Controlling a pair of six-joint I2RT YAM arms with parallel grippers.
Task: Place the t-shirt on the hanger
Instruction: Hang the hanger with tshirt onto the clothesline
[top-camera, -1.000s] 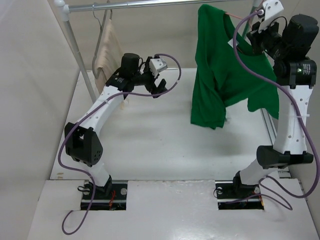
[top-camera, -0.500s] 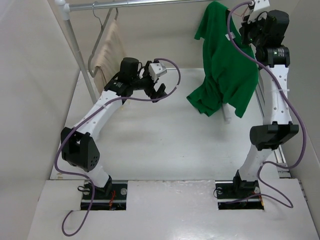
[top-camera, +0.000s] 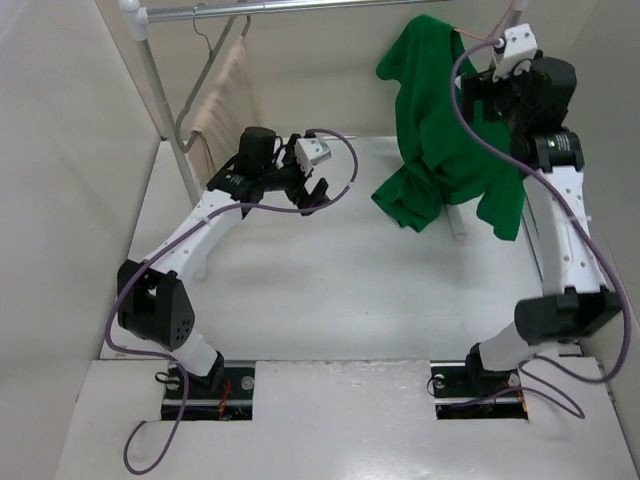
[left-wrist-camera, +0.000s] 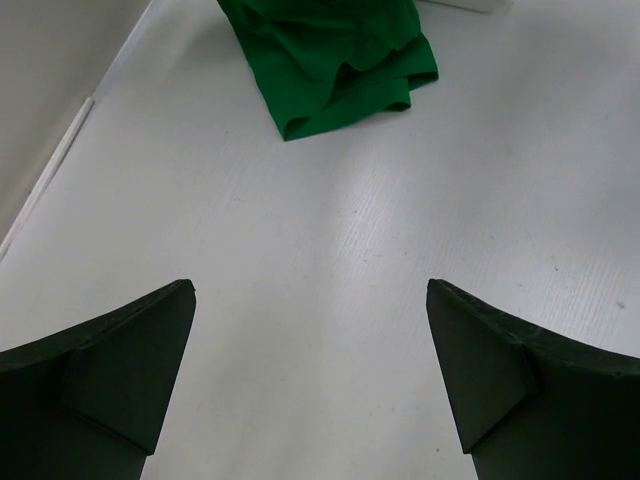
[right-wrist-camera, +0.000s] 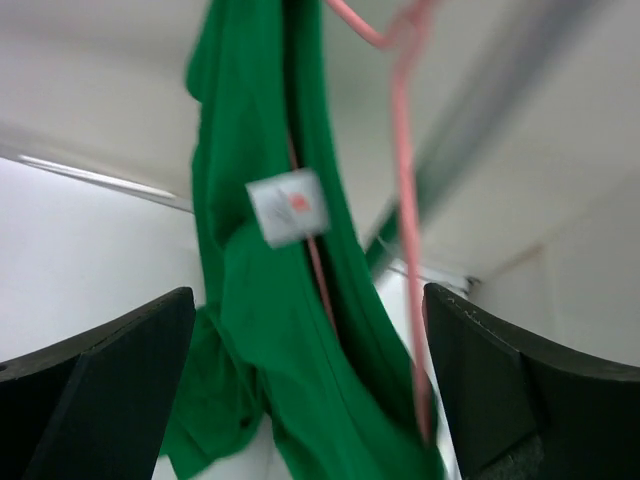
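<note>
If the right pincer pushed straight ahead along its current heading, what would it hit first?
Most likely the green t-shirt, near its white neck label, hanging dead ahead of the open right pincer; the pink hanger sits just right of that line. Depth is hard to judge.

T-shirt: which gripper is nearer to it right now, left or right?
Right. The right gripper is up beside the hanging t-shirt at its collar, close to the neck label. The left gripper hovers over the table off to the shirt's left, clearly apart from it.

One t-shirt (top-camera: 440, 150), one pink hanger (right-wrist-camera: 402, 200), one beige garment (top-camera: 225, 100), one rail (top-camera: 300, 8).
</note>
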